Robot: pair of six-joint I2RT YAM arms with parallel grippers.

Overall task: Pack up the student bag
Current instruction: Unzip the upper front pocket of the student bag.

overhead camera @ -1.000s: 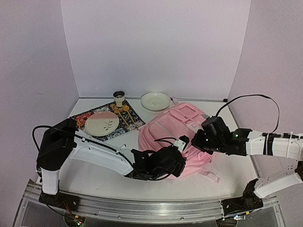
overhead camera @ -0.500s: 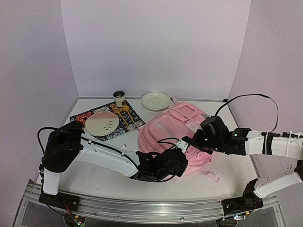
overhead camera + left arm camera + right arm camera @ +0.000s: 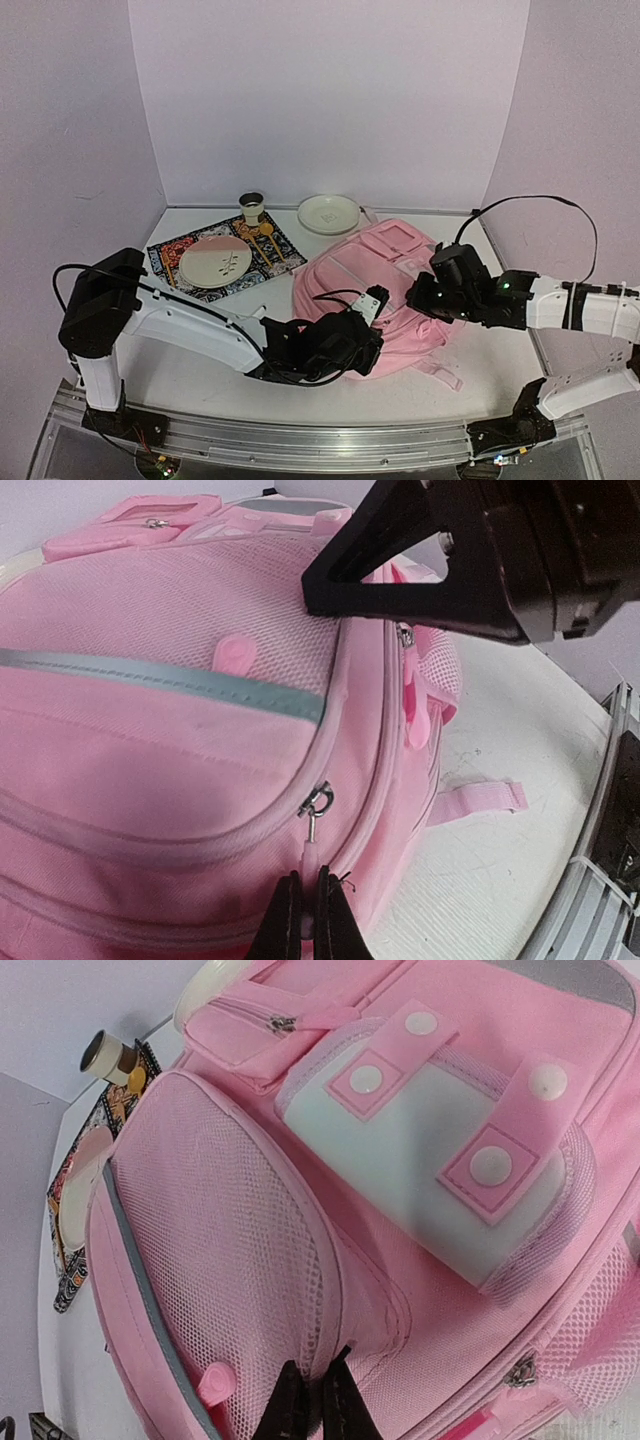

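The pink backpack (image 3: 345, 275) is laid flat on the white desk (image 3: 190, 385), right of centre, front side up, w/ both arms reaching onto it. The left hand (image 3: 305, 920) is set at the backpack's near edge, clenched on a zip pull (image 3: 311, 830) of the front. The pull is seen running down from its slider into the closed fingertips. The right hand (image 3: 312, 1405) is placed further up, fingers drawn nearly together w/ tips against the edge of the mesh pocket (image 3: 230, 1260), near the white buckle patch (image 3: 420, 1150); whether fabric is pinched between them cannot be told. A grey strip (image 3: 170, 675) is seen across the front. At the far left of the desk a patterned mat (image 3: 168, 250) is laid, carrying a pink-and-white plate (image 3: 215, 262). A small cup (image 3: 251, 207) and a white plate (image 3: 328, 213) are set behind, by the back wall — the white plate just beside the backpack's top.
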